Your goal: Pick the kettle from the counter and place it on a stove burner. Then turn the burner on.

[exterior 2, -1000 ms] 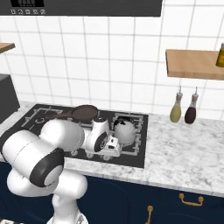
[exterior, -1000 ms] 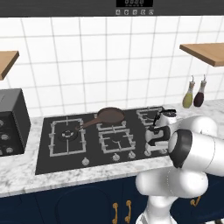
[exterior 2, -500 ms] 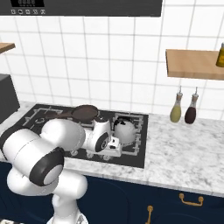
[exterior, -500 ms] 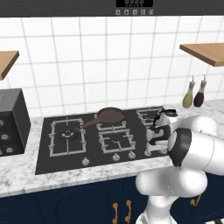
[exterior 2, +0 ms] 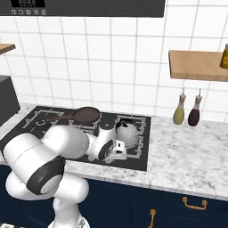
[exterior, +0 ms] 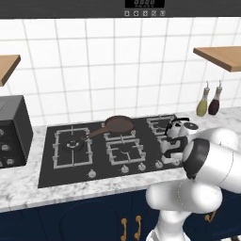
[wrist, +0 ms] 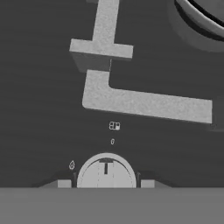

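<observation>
The arm folds low over the near right of the cooktop (exterior: 47,160), its gripper (wrist: 106,183) pointing down at a round knob (wrist: 106,171) on the near edge. The kettle (exterior 2: 128,132) sits on the right burner, just beyond the hand and partly hidden by the wrist in the left view. The fingertips show on either side of the knob, the jaws open at least as wide as it, but I cannot tell whether they grip it.
</observation>
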Motion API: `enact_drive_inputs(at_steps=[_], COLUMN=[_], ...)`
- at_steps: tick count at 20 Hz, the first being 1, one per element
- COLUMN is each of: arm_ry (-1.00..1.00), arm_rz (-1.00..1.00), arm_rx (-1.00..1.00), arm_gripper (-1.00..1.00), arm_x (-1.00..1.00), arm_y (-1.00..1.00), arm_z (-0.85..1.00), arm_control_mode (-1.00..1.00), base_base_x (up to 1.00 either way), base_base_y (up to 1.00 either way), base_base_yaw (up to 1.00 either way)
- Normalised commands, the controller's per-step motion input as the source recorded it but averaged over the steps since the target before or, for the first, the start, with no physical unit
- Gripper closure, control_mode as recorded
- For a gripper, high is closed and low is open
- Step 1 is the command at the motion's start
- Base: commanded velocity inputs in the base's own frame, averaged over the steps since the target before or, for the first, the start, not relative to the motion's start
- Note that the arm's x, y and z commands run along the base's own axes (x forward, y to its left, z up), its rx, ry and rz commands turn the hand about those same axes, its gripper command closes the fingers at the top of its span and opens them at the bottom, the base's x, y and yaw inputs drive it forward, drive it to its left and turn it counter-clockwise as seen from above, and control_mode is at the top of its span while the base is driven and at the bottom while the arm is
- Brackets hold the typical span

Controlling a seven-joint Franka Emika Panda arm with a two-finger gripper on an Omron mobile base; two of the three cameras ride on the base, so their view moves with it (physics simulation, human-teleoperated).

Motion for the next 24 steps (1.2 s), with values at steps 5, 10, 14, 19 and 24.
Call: enact_drive_inputs(at_steps=[5,10,14,19,24], arm_ry=[-0.04,0.0,0.0,-0.05,-0.11], arm_rz=[0.18,0.19,0.22,0.25,0.3], arm_rx=[-0.04,-0.08,-0.11,-0.1,-0.08], arm_gripper=[1.0,1.0,1.0,1.0,1.0], arm_x=[-0.01,0.0,-0.03,-0.14,-0.2], arm_y=[0.0,0.0,0.0,0.0,0.0], arm_z=[-0.24,-0.24,-0.26,-0.27,-0.29], arm_control_mode=[-1.0,-1.0,-1.0,-1.0,-1.0], base_base_x=[0.0,0.0,0.0,0.0,0.0], base_base_y=[0.0,0.0,0.0,0.0,0.0], base_base_yaw=[0.0,0.0,0.0,0.0,0.0])
